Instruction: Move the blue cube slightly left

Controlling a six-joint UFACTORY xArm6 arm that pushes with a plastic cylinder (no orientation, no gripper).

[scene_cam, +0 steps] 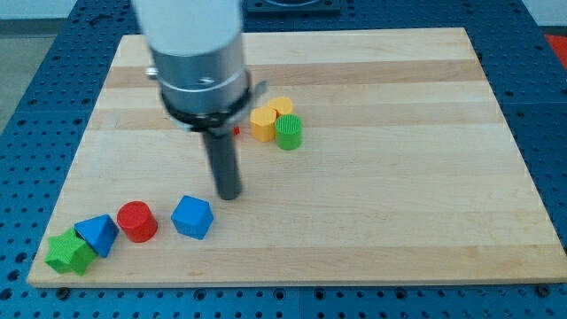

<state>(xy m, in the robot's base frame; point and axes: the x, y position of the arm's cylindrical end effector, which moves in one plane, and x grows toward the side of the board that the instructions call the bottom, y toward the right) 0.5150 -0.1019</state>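
The blue cube (192, 217) sits on the wooden board (372, 195) near the view's bottom left. My tip (229, 195) is the lower end of the dark rod, just up and to the right of the blue cube, with a small gap between them. A red cylinder (137, 221) stands to the left of the cube.
A blue triangular block (97, 234) and a green block (70, 252) lie at the bottom left corner. Two yellow blocks (265, 123) (281, 107) and a green cylinder (288, 132) cluster near the top centre. A small red block (235, 130) peeks out behind the rod.
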